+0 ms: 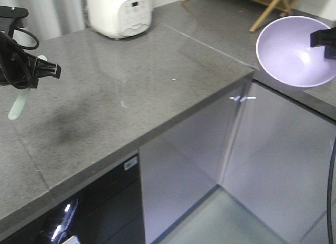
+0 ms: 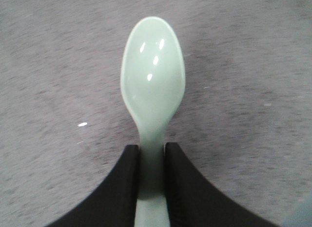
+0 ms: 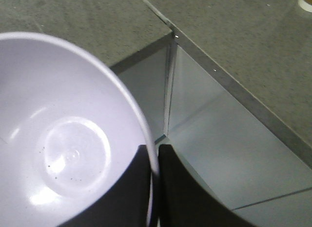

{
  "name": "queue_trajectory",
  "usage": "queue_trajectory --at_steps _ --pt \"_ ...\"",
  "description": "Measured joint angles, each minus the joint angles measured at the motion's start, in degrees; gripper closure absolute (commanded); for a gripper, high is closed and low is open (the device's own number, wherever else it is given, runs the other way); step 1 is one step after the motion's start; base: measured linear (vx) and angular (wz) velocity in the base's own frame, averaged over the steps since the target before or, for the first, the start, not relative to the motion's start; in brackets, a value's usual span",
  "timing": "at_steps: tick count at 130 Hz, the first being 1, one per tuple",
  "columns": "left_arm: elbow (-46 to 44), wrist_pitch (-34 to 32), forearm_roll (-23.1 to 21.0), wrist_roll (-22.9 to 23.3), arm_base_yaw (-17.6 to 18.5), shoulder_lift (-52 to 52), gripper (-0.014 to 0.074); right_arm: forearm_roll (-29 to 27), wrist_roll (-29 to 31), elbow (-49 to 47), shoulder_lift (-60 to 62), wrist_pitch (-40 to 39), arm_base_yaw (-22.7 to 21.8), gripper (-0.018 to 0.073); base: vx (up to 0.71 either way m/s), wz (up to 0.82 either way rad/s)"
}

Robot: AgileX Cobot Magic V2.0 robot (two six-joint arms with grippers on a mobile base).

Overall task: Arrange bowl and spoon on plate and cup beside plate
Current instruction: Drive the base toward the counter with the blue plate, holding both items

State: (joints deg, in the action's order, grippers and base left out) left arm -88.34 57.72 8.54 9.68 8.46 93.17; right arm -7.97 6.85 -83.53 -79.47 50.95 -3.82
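My left gripper (image 1: 34, 75) at the left edge is shut on the handle of the pale mint-green spoon (image 1: 17, 108), which hangs scoop-down above the grey counter (image 1: 131, 86). In the left wrist view the spoon (image 2: 153, 75) sticks out past the gripper (image 2: 152, 154), whose jaws pinch its handle. My right gripper (image 1: 318, 39) holds the lavender bowl (image 1: 291, 52) by its rim, tilted, in the air at the right. The right wrist view shows the bowl (image 3: 63, 139) with the gripper (image 3: 155, 161) shut on its rim. A tan and white corner, likely the cup (image 3: 306, 1), shows. The plate is out of view.
A white rice cooker (image 1: 119, 13) stands at the back of the counter. Wooden legs (image 1: 273, 10) cross at the top right. The counter makes an inner corner (image 1: 252, 73) with glossy cabinet fronts (image 1: 210, 149) below it.
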Motion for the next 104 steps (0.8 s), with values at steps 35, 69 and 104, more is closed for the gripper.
queue_trajectory --at_steps 35,69,104 --pt "0.0 0.0 0.0 0.0 0.0 0.0 0.0604 0.0 0.0 0.0 0.0 0.0 0.0 0.0563 -0.07 -0.43" --pt "0.0 0.0 0.0 0.0 0.0 0.0 0.0604 0.0 0.0 0.0 0.0 0.2 0.0 0.0563 -0.06 -0.37" --pt "0.0 0.0 0.0 0.0 0.0 0.0 0.0604 0.0 0.0 0.0 0.0 0.2 0.0 0.0563 -0.04 -0.38"
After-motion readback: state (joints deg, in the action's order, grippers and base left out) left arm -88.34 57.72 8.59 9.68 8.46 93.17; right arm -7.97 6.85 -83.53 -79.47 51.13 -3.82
